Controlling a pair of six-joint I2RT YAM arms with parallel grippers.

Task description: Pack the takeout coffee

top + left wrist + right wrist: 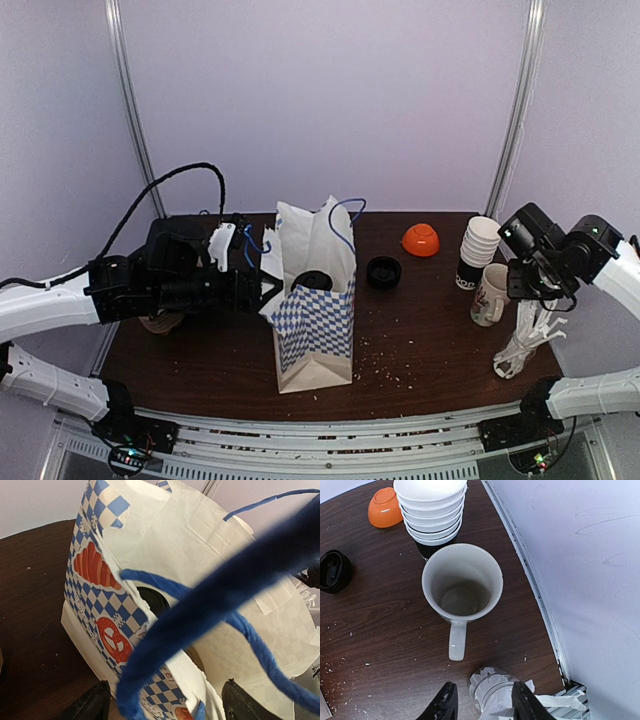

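The takeout coffee stands inside the blue-checked white paper bag (318, 330); only its round black lid (313, 280) shows through the bag's mouth. In the left wrist view it is a dark patch (152, 600) behind the bag's torn rim (115, 630). My left gripper (265, 290) is at the bag's left upper edge. It is open, and its fingers (90, 704) straddle the rim and a blue handle cord (200, 615). My right gripper (540, 300) hangs far right, open over a clear cup of white straws. The cup lies between its fingers (446, 702), with a small gap on the left.
A white ceramic mug (462, 582) stands just beyond the clear cup, with a stack of lidless paper cups (431, 510) behind it. An orange bowl (421, 239) and a loose black lid (384, 272) lie right of the bag. The side wall and table edge (540, 605) run close on the right.
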